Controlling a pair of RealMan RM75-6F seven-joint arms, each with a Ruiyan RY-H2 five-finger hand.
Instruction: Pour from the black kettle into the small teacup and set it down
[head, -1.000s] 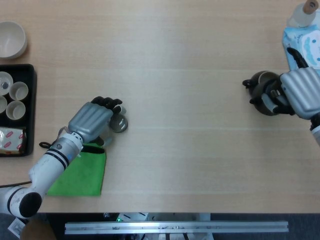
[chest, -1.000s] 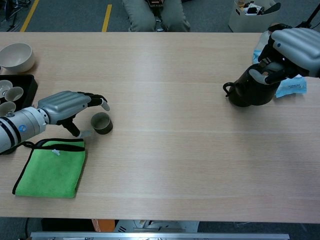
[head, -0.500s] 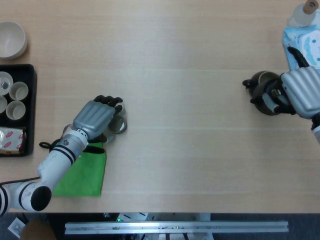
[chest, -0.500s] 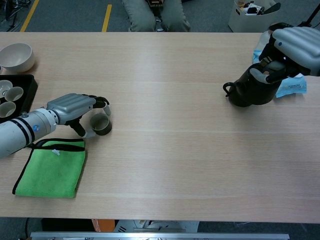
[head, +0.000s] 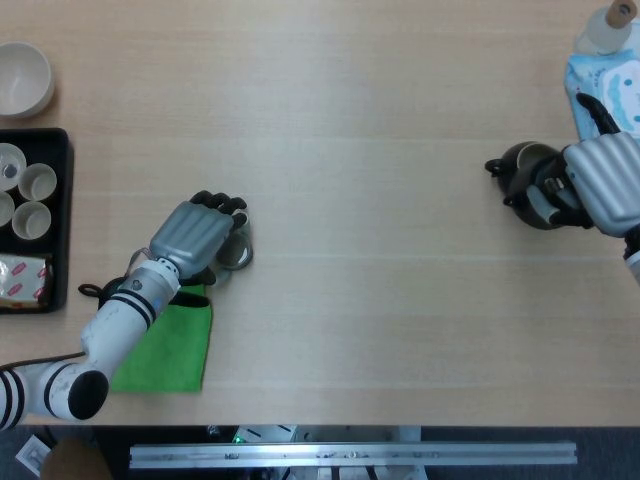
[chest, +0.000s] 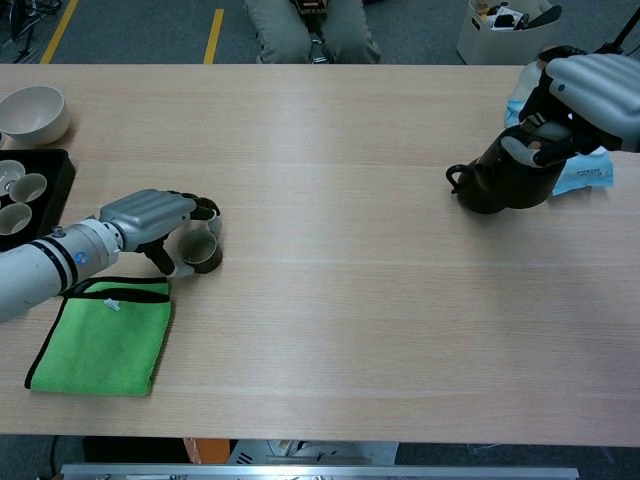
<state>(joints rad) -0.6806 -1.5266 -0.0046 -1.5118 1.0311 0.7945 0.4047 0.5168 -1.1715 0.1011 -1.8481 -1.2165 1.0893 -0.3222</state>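
Observation:
The small dark teacup (chest: 201, 250) stands on the table left of centre, also seen from above as the teacup (head: 238, 255). My left hand (chest: 152, 220) wraps around it, fingers over the far side and thumb against the near side; in the head view the left hand (head: 193, 236) covers much of the cup. The black kettle (chest: 497, 181) is held above the table at the far right, looped handle pointing left. My right hand (chest: 588, 88) grips its body from the right. In the head view the right hand (head: 602, 184) hides part of the kettle (head: 527, 175).
A green cloth (chest: 103, 335) lies under my left forearm. A black tray (head: 58, 222) with small white cups and a white bowl (head: 22, 78) sit at the far left. A blue-and-white packet (head: 612, 92) lies behind the kettle.
My left hand has come down lower and its fingers have curled in around the teacup. The right hand and kettle have stayed in place.

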